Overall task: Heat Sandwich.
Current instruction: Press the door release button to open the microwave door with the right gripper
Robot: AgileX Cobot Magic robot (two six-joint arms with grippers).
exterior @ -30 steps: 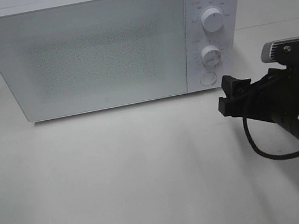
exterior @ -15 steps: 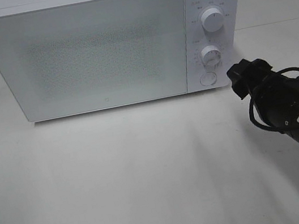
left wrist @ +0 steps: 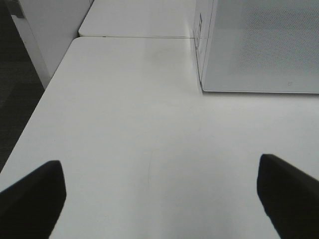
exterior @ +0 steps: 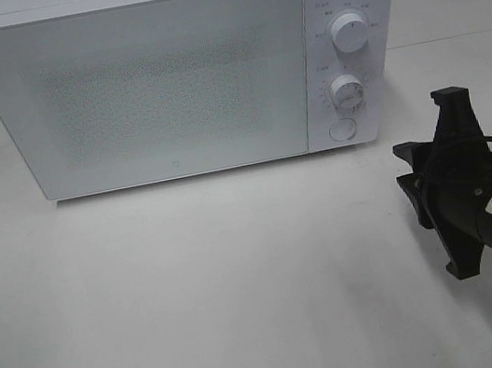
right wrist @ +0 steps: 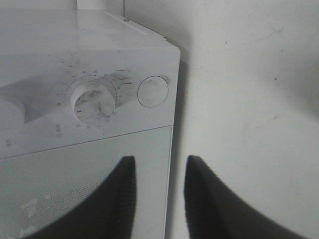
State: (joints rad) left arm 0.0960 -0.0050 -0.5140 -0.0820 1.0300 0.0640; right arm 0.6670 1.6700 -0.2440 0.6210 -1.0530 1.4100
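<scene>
left claw [left wrist: 159, 196] wide, right claw [right wrist: 159, 172] narrow and empty facing the microwave [exterior: 154, 86].

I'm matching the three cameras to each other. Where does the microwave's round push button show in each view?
Exterior high: the round button sits at the microwave's front lower right corner, just under the lower dial.
Left wrist: not in it; only part of the door shows.
Right wrist: the round button lies beside the lower dial on the control panel.
Shared landmark: the speckled microwave door, seen in all three.
</scene>
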